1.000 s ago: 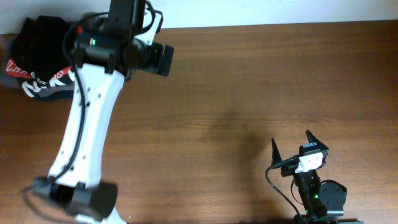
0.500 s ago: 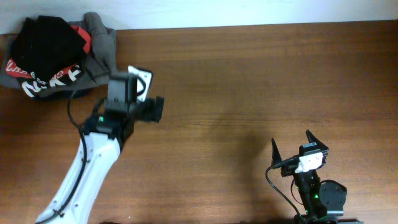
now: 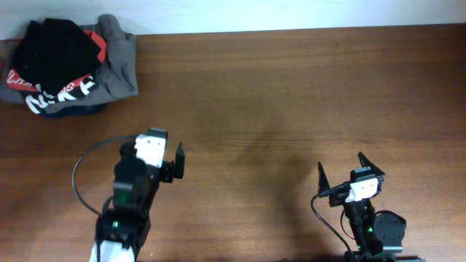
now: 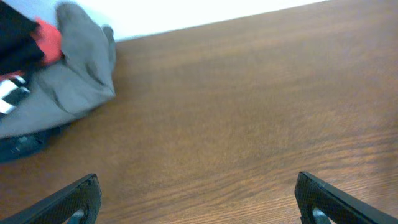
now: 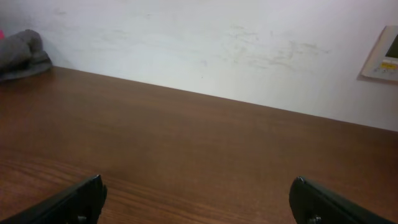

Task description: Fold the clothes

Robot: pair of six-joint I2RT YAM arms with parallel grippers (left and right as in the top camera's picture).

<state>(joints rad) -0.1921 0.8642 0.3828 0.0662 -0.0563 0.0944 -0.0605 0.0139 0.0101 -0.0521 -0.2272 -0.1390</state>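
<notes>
Now | black garment [image 3: 54,45] crumpled on red shirt [image 3: 16,77] | left end effector [image 4: 199,208] apart | right end effector [image 3: 342,169] apart

A brown wood-grain counter [image 3: 291,87] fills most of the overhead frame, with a pale wall [image 3: 291,14] running along its top edge. In the upper left corner lies a crumpled grey garment [image 3: 116,65], bunched into soft folds just beside the wall. Touching its left side is a red shirt [image 3: 16,78] with white lettering, of which only parts show. In the right wrist view the wall is scuffed, and a light-coloured panel [image 5: 384,55] with a small yellow label hangs at the upper right edge.
</notes>
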